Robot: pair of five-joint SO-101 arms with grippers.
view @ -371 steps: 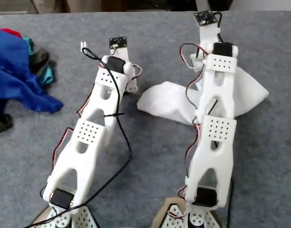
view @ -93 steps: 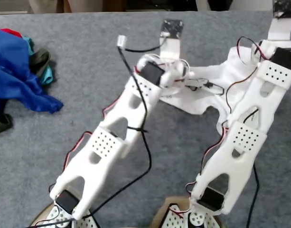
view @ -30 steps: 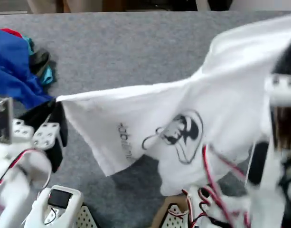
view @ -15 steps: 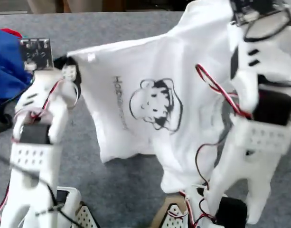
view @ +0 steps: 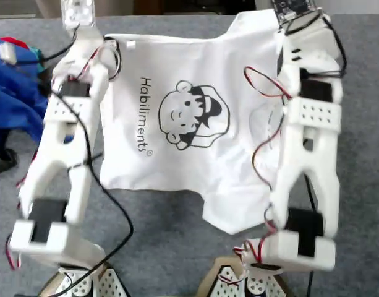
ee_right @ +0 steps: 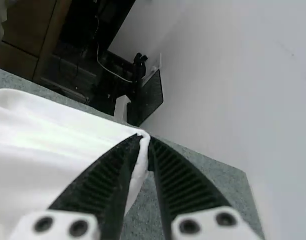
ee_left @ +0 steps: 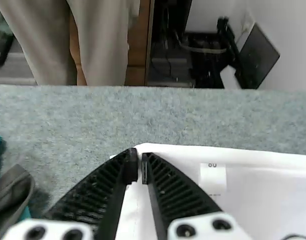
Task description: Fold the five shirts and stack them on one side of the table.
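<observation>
A white shirt (view: 183, 117) with a black cartoon print lies spread out between my two arms, its hem toward the left. My left gripper (ee_left: 139, 162) is shut on the white shirt (ee_left: 232, 200) at one hem corner, near a small label (ee_left: 212, 176). In the high view that gripper (view: 110, 44) sits at the shirt's far left corner. My right gripper (ee_right: 144, 140) is shut on another corner of the white shirt (ee_right: 48, 150), and its arm (view: 306, 105) lies over the shirt's right side. The shirt's near part is spread out, one sleeve toward the right arm's base.
A heap of other shirts (view: 13, 93), blue on top with red, teal and dark cloth, sits at the left edge of the grey table (view: 146, 235). Black and red cables (view: 115, 216) trail along both arms. Beyond the far edge stand furniture and a wall.
Both arms have carried the shirt away from me toward the far edge and stretched it out flat, print up. The left gripper moved farther back and the cloth now lies wider.
</observation>
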